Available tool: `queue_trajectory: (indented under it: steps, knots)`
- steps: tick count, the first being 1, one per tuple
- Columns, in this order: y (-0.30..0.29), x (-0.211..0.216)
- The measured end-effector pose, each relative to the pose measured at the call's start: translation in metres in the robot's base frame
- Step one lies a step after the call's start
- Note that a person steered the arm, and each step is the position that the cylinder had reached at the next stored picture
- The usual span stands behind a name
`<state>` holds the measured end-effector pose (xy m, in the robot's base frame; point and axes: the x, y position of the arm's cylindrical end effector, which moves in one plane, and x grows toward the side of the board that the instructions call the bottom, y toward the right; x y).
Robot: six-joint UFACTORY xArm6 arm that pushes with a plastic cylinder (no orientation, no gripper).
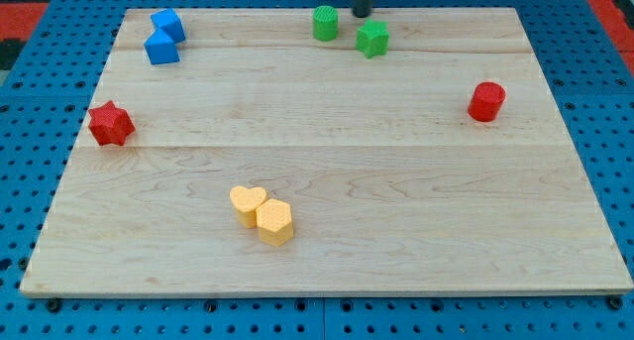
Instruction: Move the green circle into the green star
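A squat green circle (325,24) (bright, flat-topped) sits far on the tabletop (327,251), left of the green star (372,39). My tip (364,14), a plain rod tool grasping nothing, hovers between them.

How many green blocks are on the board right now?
2: the green circle at the view's top centre, and the green star just right of it, below my tip. None seems hidden.

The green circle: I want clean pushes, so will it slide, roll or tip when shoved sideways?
The green circle stands upright on its flat end on the wooden board, so it will probably slide, not roll. It looks squat, so tipping seems unlikely. Its round side may let it slip off my tip, now just above the green star.
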<state>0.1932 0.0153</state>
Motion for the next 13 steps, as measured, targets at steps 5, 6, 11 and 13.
queue_trajectory:
  steps: [5, 6, 11, 13]
  knots:
    - [-0.068, 0.020]
    - [-0.055, 0.054]
    - [0.035, 0.144]
    - [0.041, 0.131]
